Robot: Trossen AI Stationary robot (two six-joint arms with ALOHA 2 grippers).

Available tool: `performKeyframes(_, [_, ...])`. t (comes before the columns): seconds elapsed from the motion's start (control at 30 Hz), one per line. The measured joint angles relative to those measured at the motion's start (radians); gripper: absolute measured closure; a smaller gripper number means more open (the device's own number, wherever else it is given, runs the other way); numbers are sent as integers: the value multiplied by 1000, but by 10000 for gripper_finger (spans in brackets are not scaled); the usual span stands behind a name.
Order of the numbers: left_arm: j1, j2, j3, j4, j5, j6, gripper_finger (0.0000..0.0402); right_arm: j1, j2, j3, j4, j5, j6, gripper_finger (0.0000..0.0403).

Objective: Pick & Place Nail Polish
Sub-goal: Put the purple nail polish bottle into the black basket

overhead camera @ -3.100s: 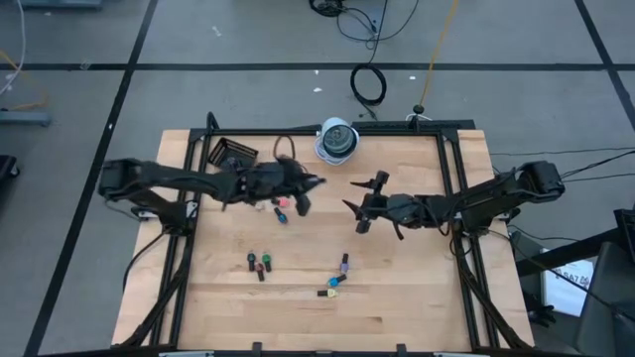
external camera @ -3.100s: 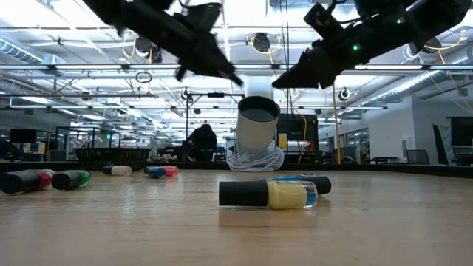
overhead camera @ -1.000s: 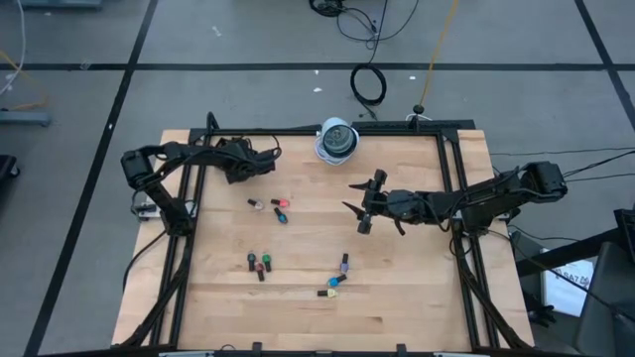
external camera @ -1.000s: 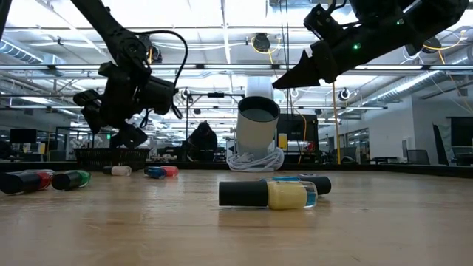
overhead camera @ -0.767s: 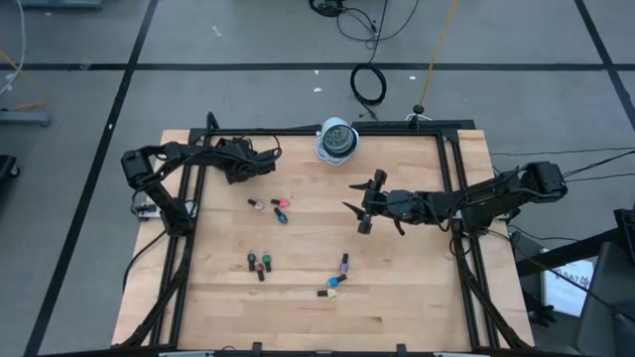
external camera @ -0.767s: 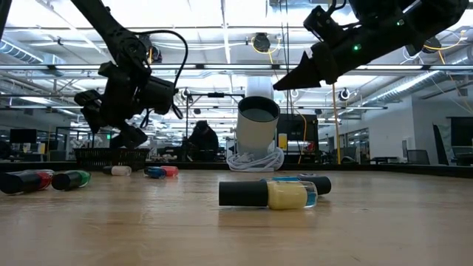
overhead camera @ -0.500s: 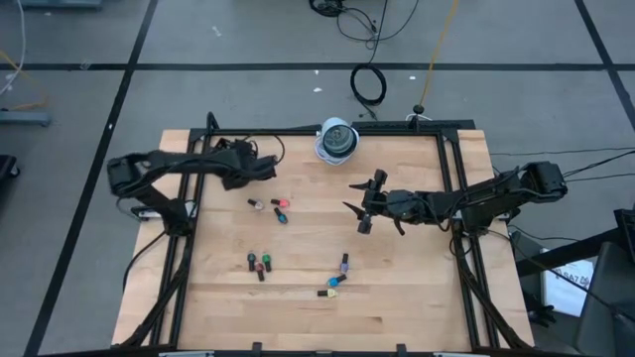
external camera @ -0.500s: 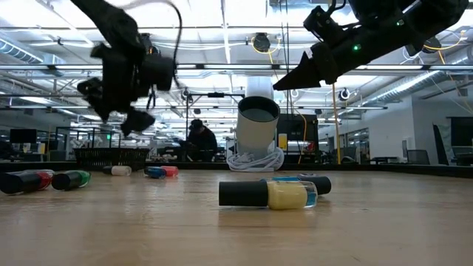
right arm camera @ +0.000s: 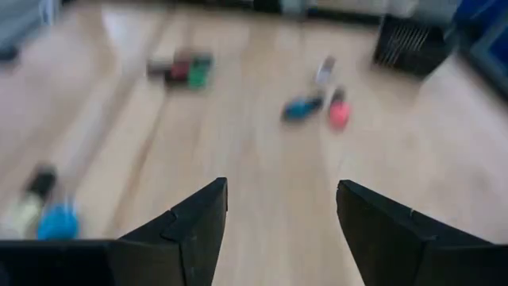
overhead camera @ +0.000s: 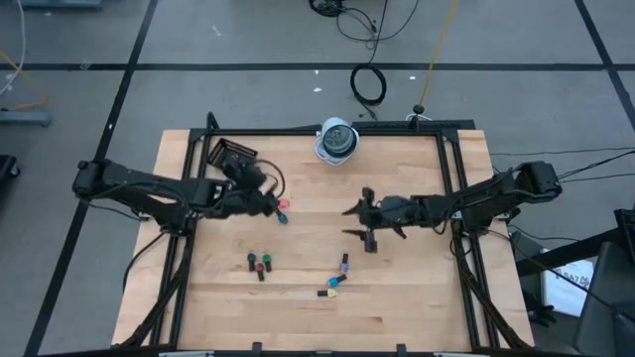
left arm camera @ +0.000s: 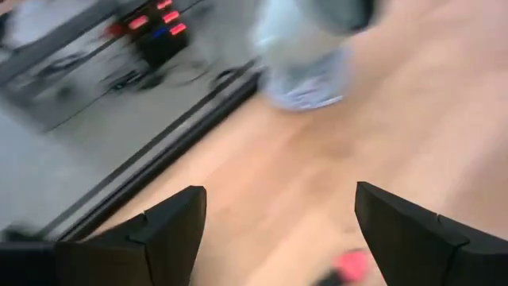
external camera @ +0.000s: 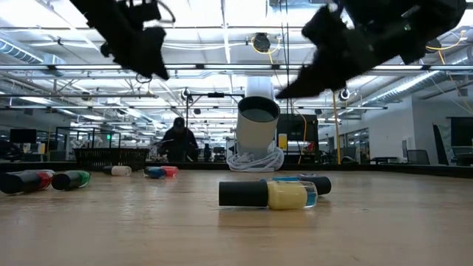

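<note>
Several small dark-capped nail polish bottles lie on their sides on the wooden table. A pink one (overhead camera: 284,205) and a blue one (overhead camera: 282,216) lie left of centre. A red and green group (overhead camera: 258,263) lies nearer, then a purple one (overhead camera: 344,263) and a yellow one (overhead camera: 330,288). My left gripper (overhead camera: 272,201) hangs open just left of the pink bottle (left arm camera: 349,266), with nothing between its fingers. My right gripper (overhead camera: 357,222) hovers open over the table's middle and faces the bottles (right arm camera: 340,111). The black tray (overhead camera: 233,156) sits at the far left corner.
A white cylinder (overhead camera: 337,139) on a coil of cord stands at the far edge, centre. A black frame (overhead camera: 446,178) runs around the table. Bare wood lies along the near edge and at the right.
My left gripper has swung left, away from the table's middle, ending beside the pink bottle. My right gripper has turned and dipped a little toward the near edge. No bottle has moved.
</note>
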Motion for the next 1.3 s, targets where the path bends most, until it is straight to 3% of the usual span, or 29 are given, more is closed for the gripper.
performKeyframes(0.07, [-44,1,0,64,50,48,92,33,45,-1,5,-8,3,179])
performKeyframes(0.2, [-113,23,-17,269,177,144,92,92,146,3,48,-127,2,179])
performKeyframes(0.37, [-167,15,-140,643,393,272,91,134,229,49,42,-167,-33,180])
performKeyframes(0.47, [-181,-22,-232,791,458,280,91,148,275,92,-3,-209,-76,183])
performKeyframes(0.67, [-182,-109,-366,920,451,177,91,156,376,179,-187,-206,-142,188])
performKeyframes(1.3, [-182,-149,-426,960,451,144,91,115,407,193,-137,-178,-1,202])
